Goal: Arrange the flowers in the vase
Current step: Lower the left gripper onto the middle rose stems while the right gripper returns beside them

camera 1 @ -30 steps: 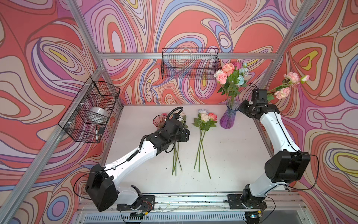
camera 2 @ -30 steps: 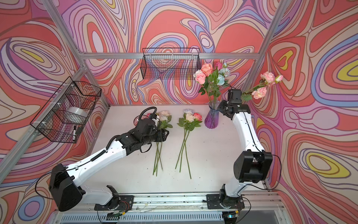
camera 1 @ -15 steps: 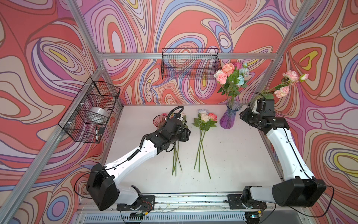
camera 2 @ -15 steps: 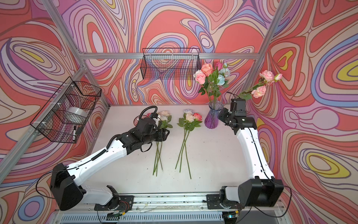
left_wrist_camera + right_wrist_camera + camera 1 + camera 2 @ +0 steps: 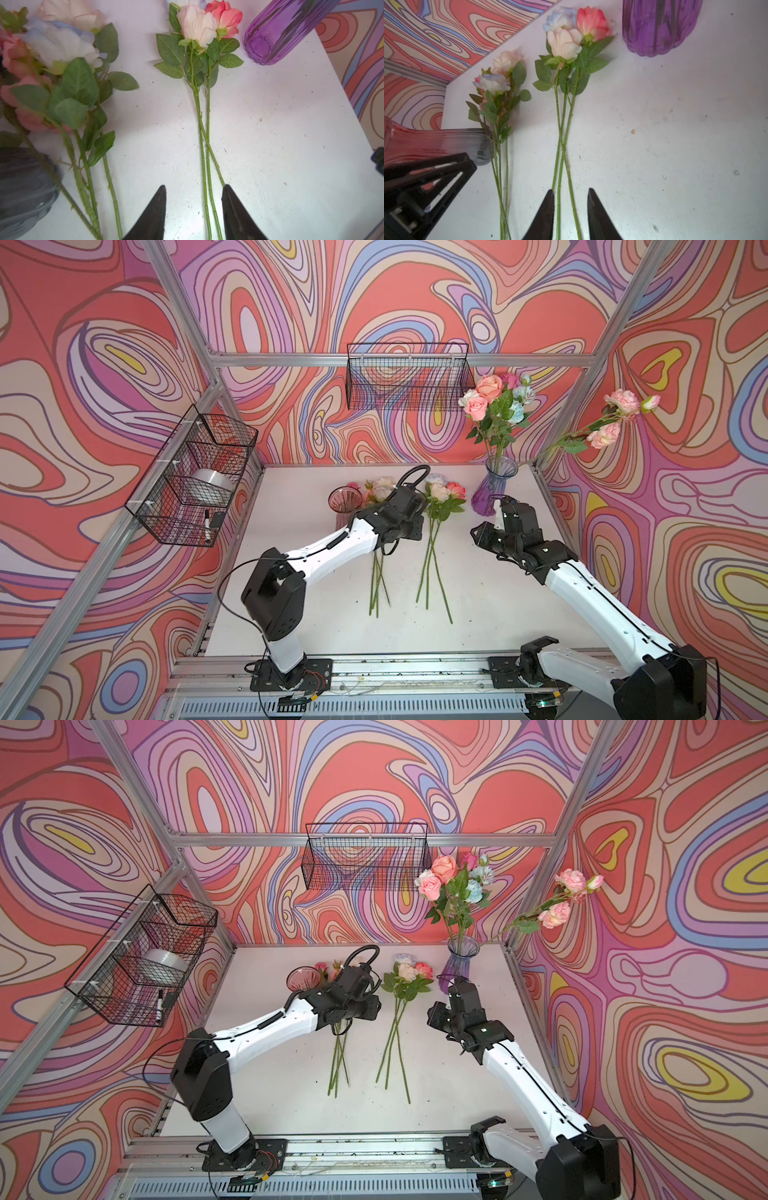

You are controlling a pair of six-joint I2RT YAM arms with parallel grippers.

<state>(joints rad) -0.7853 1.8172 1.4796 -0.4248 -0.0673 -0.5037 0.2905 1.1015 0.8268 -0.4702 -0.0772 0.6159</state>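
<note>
Loosely, flowers [image 5: 197, 25] on table [image 5: 270, 145], left pincer [image 5: 194, 185] parted

Swirly walls [image 5: 395, 294], white tabletop [image 5: 498, 614], aluminium frame [image 5: 291, 360], back wire basket [image 5: 409, 379], side wire basket [image 5: 191, 485]

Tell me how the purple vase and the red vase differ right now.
Contents: the purple vase holds a bunch of roses, while the red vase looks empty.
Colour: the purple vase turns blue towards its rim; the red vase fades to smoky grey at its base, as the right wrist view shows.
Place: the purple vase stands at the back right of the table, the red vase further left.
Both are upright ribbed glass.
</note>
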